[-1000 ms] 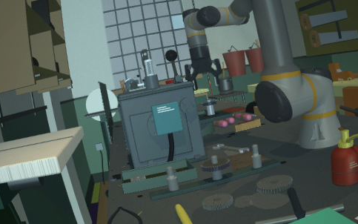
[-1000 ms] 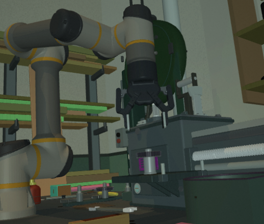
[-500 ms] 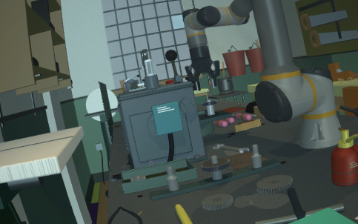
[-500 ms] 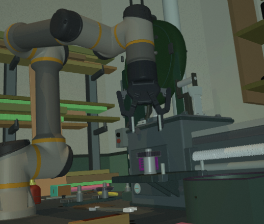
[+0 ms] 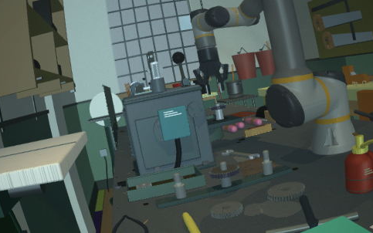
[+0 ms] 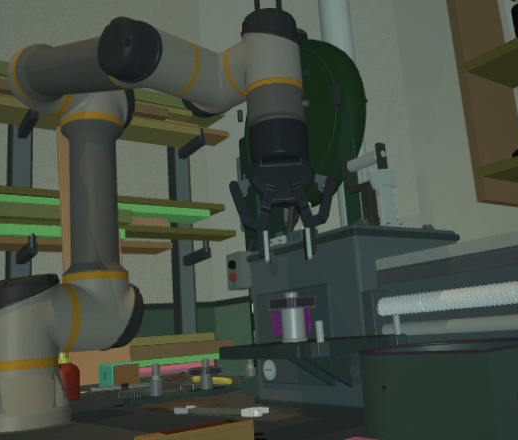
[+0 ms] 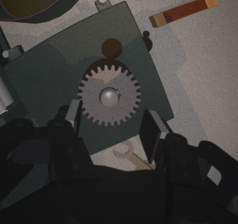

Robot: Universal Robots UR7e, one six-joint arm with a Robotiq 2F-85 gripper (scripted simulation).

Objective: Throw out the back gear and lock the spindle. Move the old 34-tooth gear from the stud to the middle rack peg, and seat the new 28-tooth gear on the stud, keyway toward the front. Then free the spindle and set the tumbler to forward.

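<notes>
A grey gear [image 7: 109, 95] sits on the stud [image 7: 108, 97], raised above its dark plate beside the headstock [image 5: 168, 127]. From the side the same gear [image 6: 292, 303] caps the stud's pale post, with a purple part below it. On the front rack, another gear [image 5: 224, 172] rests on the middle peg, and the pegs on either side stand bare. Two loose gears [image 5: 284, 191] lie on the bench in front of the rack. My gripper [image 6: 286, 246] hangs high above the stud gear, fingers pointing down. It is open and holds nothing.
The headstock carries a black-knobbed lever [image 5: 178, 58] and a grey plunger [image 5: 153, 71] on top. A red oil can [image 5: 360, 169] stands at the bench's right. A wrench [image 5: 240, 154] lies behind the rack. A wooden block [image 7: 183, 10] lies beyond the stud plate.
</notes>
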